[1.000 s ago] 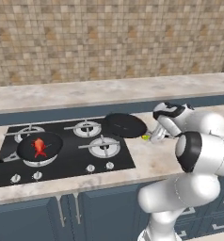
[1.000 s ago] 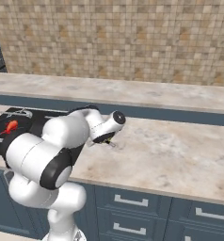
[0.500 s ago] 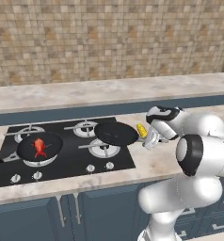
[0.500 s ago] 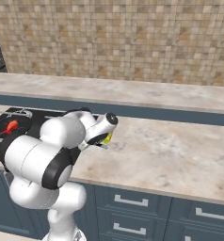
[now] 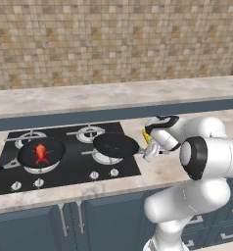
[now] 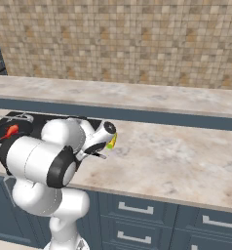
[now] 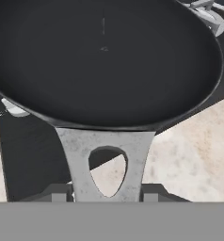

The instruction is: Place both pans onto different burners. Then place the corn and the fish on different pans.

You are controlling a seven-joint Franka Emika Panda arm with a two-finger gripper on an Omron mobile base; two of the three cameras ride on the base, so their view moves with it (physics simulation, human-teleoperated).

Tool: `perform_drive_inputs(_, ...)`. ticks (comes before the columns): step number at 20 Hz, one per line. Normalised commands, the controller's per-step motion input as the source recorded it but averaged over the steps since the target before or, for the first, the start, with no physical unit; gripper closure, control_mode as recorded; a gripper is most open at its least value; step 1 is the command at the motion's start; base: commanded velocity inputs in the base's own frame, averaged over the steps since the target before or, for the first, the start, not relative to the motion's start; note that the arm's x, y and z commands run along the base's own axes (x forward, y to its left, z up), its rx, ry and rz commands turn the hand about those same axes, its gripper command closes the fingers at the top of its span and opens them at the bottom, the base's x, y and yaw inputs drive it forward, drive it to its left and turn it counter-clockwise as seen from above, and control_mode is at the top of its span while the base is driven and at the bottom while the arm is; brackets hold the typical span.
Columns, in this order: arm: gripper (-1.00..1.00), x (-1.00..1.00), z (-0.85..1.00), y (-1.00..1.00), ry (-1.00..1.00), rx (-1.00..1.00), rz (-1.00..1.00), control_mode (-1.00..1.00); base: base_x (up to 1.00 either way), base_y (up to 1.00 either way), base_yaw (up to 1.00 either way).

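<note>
Swung leftward from the counter over the past second, the round, shallow black frying pan [image 5: 115, 145] now hangs over the front right silver-grey gas burner [image 5: 106, 157] of the black glass cooktop [image 5: 64, 169], carried by the white arm's two-finger gripper [image 5: 149, 153]. Its pale, mottled metal handle [image 7: 106, 162], pierced by a teardrop-shaped hole, runs straight back between the dark fingertips [image 7: 57, 192], which are pinched against it on either side. Seen from the hand, the pan's smooth, matte black bowl [image 7: 102, 59] lies directly ahead of the gripper [image 7: 106, 195], with the cooktop's edge and speckled beige stone counter [image 7: 189, 150] below it.

On the front left burner sits a second round black frying pan [image 5: 40, 153], its thin dark handle pointing left, with the small red-orange fish [image 5: 40, 151] lying in its middle. The small yellow corn cob [image 5: 146, 136] peeks out just behind the gripper, on the counter right of the cooktop; from the right base camera it shows as a yellow and greenish tip [image 6: 111, 141] beside the robot's wrist. Two more ringed burners with cross-shaped grates [image 5: 89, 132] stand along the back of the cooktop, and small round silver knobs [image 5: 104, 173] line its front edge. A wall of small tan mosaic tiles [image 5: 113, 44] rises behind, and dark blue cabinet fronts [image 6: 147, 215] with metal pulls run below the counter.
</note>
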Motion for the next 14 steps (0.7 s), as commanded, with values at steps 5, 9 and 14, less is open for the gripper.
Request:
perform_drive_inputs(5,1.0,0.0,-0.27,0.18,0.02,0.0,0.0,-1.0,0.0,0.0,0.0)
perform_drive_inputs(9,1.0,0.0,-0.26,0.18,0.01,0.0,0.0,-1.0,0.0,0.0,0.0)
perform_drive_inputs(14,1.0,0.0,-0.23,0.15,0.0,0.0,-0.01,-1.0,0.0,0.0,0.0)
